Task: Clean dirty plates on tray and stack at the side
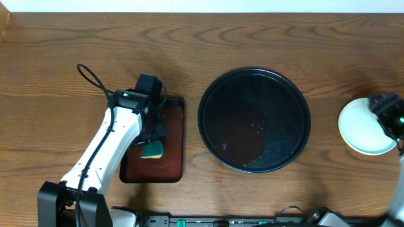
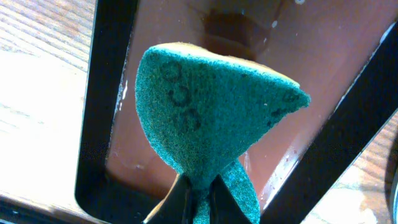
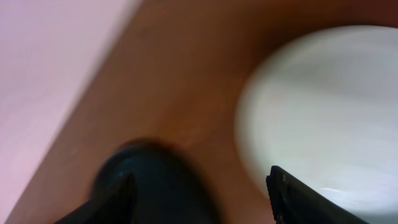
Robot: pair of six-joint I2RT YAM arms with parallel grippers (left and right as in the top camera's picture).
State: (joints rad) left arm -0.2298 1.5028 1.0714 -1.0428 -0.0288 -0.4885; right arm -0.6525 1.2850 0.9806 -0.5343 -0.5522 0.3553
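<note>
No plates lay on the round black tray (image 1: 278,107) at the middle of the table (image 1: 63,57). Its floor showed only a wet-looking patch and some speckles. The one pale plate (image 1: 361,129) I could see sat on bare wood at the tray's 3 o'clock, well apart from its rim and close to the table's right edge. I could not tell whether it was a single plate or the top of a stack, and I saw no red smear on its face.

The right gripper (image 1: 386,112) hung over the plate's 2 o'clock edge. In the blurred right wrist view its jaws stood spread, with nothing between them. At the tray's 9 o'clock, the left gripper (image 2: 200,202) had its jaws pressed together on the folded green scouring sponge (image 2: 211,112), which it held above the small dark-brown rectangular tray (image 1: 172,120).

I judged the step in hand to be the set-down at the side, with the task near its end, since nothing dirty lay on the black tray. As I saw it, the next move called for moving the right arm left towards the black tray, its fingers already high clear of the plate's rim. Then the sponge could go down into the small tray.
</note>
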